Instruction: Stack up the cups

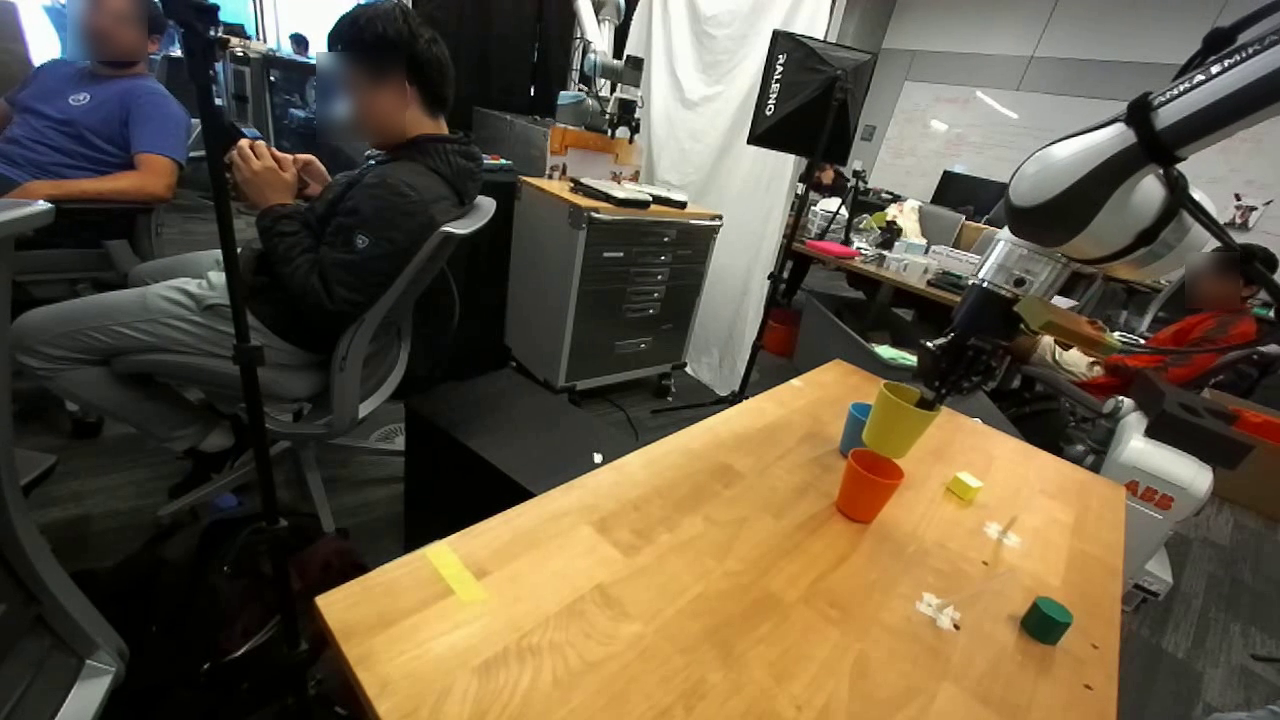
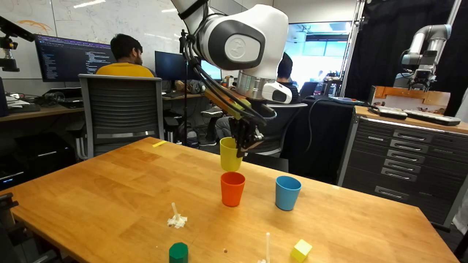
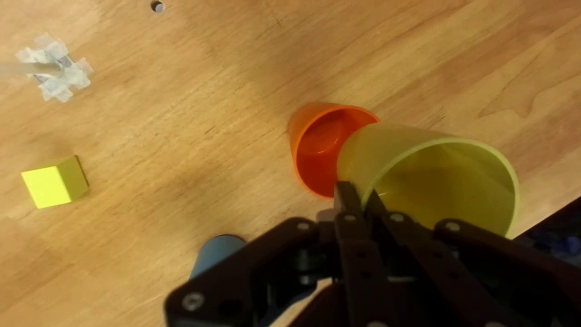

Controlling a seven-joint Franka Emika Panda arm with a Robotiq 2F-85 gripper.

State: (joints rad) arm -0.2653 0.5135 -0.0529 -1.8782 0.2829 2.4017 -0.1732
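My gripper point(image 3: 361, 202) is shut on the near rim of the yellow-green cup point(image 3: 440, 181), with one finger inside and one outside. In both exterior views the yellow-green cup point(image 1: 898, 420) point(image 2: 229, 155) hangs off the table, slightly tilted. The orange cup point(image 2: 232, 190) stands upright just below it. In the wrist view the yellow-green cup hides part of the orange cup point(image 3: 317, 152). The blue cup point(image 2: 287, 193) stands upright on the table beside the orange one. It is partly hidden by the yellow-green cup in an exterior view point(image 1: 853, 430) and by the gripper in the wrist view point(image 3: 215, 254).
A small yellow cube point(image 2: 301, 250) and a dark green block point(image 1: 1047, 620) lie on the wooden table point(image 1: 640, 590). Two thin pegs stand in white tape patches point(image 2: 177, 221) point(image 1: 1000, 533). Yellow tape point(image 1: 455, 572) marks a table corner. A drawer cabinet point(image 2: 406, 153) stands behind the table.
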